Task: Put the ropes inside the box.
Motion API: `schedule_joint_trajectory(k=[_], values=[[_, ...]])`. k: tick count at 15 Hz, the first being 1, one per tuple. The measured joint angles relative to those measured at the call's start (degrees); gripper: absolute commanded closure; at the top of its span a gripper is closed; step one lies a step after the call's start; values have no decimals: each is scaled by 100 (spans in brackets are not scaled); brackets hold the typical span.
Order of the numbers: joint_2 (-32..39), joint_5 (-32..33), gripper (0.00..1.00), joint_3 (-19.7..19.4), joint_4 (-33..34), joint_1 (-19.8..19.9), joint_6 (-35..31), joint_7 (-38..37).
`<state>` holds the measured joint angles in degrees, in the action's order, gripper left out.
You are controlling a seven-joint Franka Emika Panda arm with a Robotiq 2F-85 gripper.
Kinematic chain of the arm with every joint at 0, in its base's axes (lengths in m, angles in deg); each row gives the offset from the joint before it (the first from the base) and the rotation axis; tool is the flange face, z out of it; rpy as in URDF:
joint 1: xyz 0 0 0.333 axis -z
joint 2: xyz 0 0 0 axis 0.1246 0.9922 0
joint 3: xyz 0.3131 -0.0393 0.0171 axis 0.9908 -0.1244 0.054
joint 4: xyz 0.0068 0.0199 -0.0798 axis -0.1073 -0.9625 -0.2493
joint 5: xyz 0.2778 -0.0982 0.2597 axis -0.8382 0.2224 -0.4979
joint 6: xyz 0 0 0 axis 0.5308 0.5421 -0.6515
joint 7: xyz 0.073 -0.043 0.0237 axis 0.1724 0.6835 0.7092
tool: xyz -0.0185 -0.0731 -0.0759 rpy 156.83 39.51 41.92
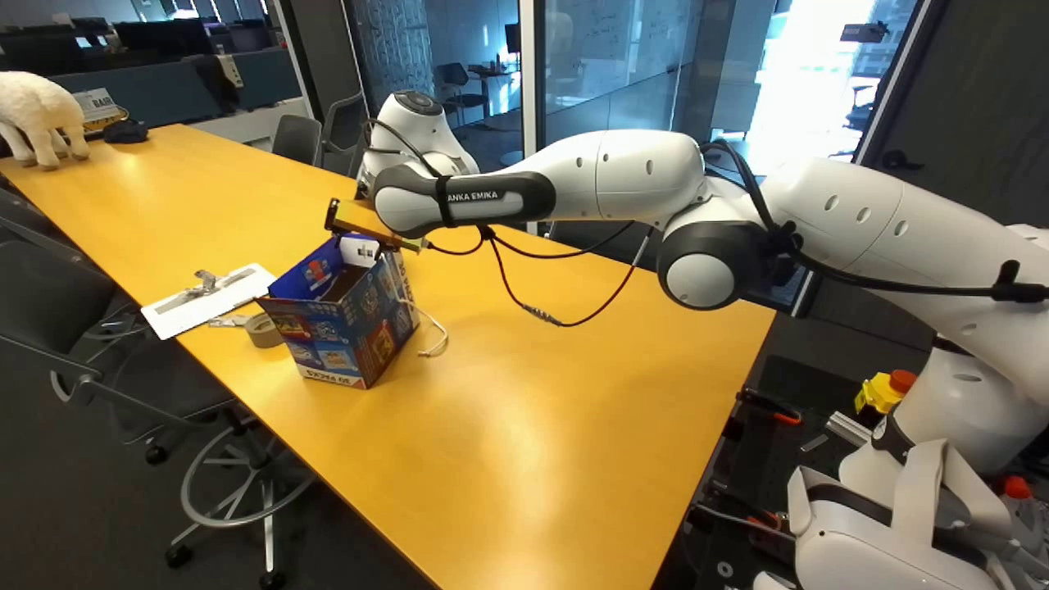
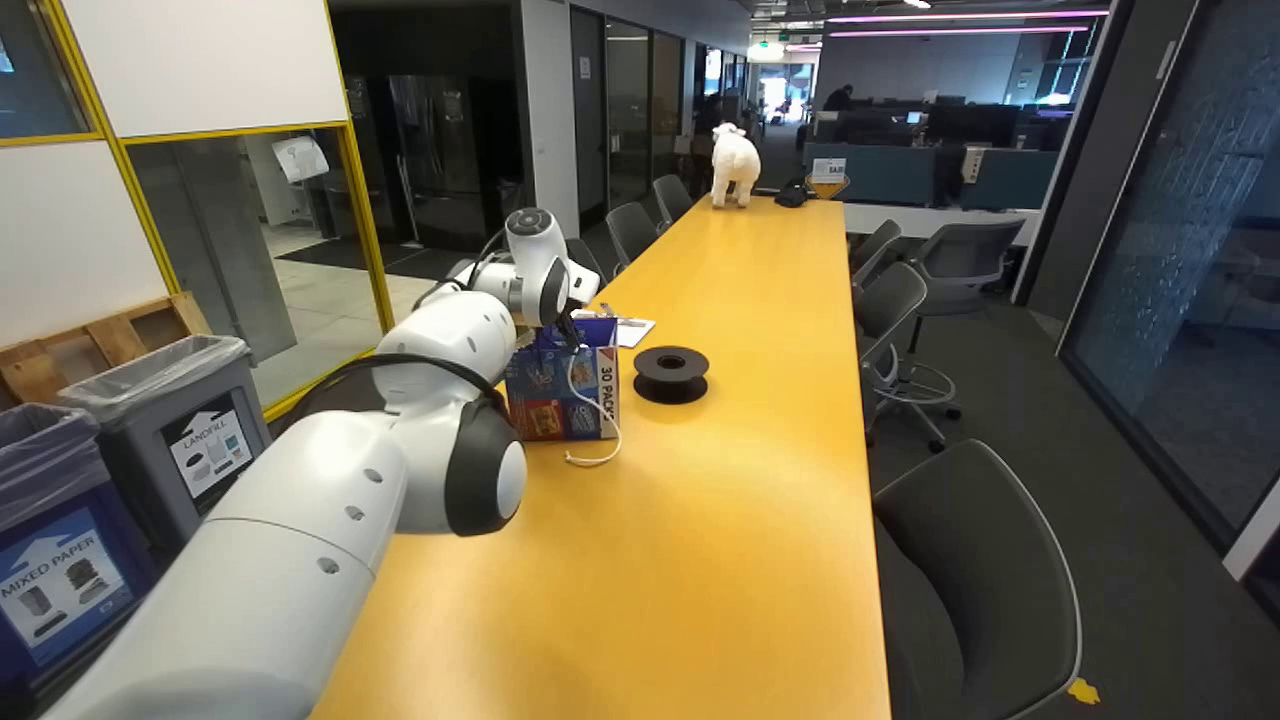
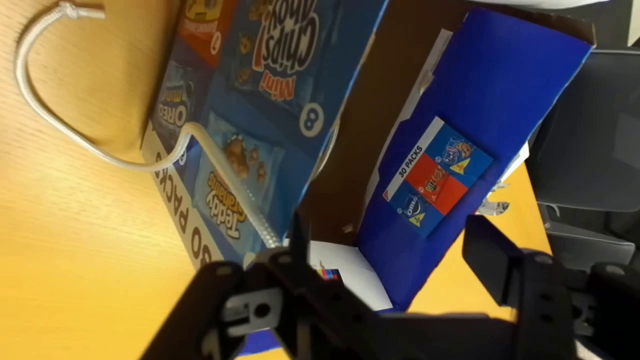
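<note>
The box (image 1: 336,328), blue with printed snack pictures, stands upright with its top open, in both exterior views. A whitish rope (image 3: 225,175) hangs over its outer wall. Its knotted end (image 3: 67,10) lies on the table, curled beside the box. Another piece of cord (image 3: 327,152) shows just inside the rim. Above the opening, my gripper (image 3: 387,222) has its fingers wide apart with nothing gripped between them. The cord's upper part passes out of sight behind the left finger (image 3: 300,240); whether it touches the finger, I cannot tell. Most of the box's inside is dark.
A raised blue flap (image 3: 480,100) and a white flap (image 3: 350,265) stick up around the opening. A black spool (image 2: 670,385) sits near the box. On the table are also a clipboard (image 1: 209,299) and a roll of tape (image 1: 262,331). Chairs line the table.
</note>
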<state>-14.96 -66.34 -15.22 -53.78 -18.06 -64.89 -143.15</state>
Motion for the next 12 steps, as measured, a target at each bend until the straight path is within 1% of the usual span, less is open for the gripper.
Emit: schedule_joint_trajectory(k=[3,5,9,12], values=[[-71,0,0,3,12,27,367,263],[-179,0,0,3,12,45,729,460],[-440,0,0,8,10,91,1681,955],[-631,-14,0,71,9,171,2414,1488]])
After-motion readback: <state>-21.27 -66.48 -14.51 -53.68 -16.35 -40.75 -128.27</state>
